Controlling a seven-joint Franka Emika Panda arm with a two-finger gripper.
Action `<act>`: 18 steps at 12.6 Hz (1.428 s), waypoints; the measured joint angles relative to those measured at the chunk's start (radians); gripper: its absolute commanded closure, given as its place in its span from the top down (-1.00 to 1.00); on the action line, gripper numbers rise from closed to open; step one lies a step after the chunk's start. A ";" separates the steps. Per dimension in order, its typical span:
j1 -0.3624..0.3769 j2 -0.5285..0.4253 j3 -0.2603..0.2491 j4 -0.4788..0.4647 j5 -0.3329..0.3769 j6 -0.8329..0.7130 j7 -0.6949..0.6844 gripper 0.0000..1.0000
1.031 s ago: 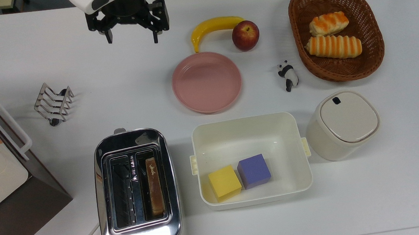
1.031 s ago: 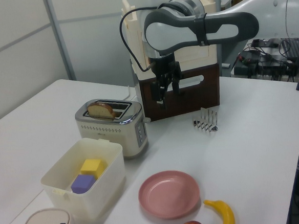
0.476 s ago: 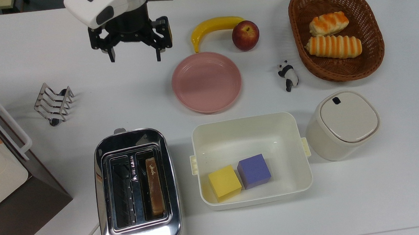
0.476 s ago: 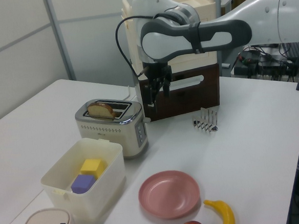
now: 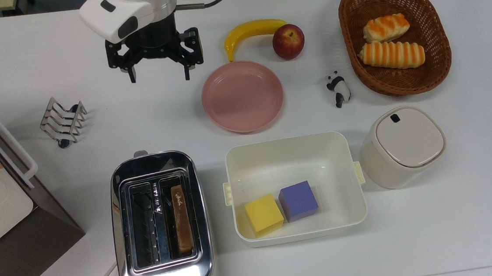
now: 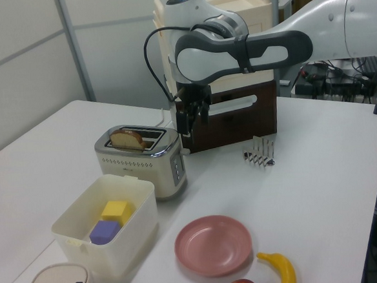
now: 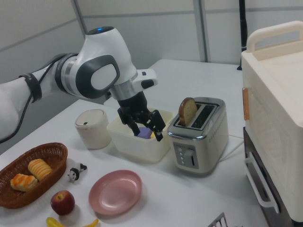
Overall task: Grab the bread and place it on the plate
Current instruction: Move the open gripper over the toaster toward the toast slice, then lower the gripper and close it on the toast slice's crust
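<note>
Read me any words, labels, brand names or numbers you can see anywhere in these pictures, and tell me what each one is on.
None can be read.
The toaster has a column of small buttons on its front; any markings on them are too small to read.
The bread, plate and round lidded container carry no visible lettering.

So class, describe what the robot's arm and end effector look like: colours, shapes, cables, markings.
The arm has rounded, glossy white shells with dark grey bands at the joints. A blue light sits on top of its wrist joint, and a thin black cable loops beside it. The end effector is black and angular, with two slim black fingers.
</note>
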 measured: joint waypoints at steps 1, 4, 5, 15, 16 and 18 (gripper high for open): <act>0.000 0.002 0.000 0.000 -0.002 0.014 0.000 1.00; 0.000 0.009 0.000 0.000 -0.005 0.032 0.000 1.00; 0.000 0.010 0.000 0.000 -0.005 0.032 0.000 1.00; 0.000 0.033 0.000 0.000 -0.005 0.184 0.000 1.00; -0.001 0.048 0.000 -0.001 -0.005 0.245 0.000 0.92; 0.000 0.076 0.000 -0.001 -0.005 0.384 0.000 0.92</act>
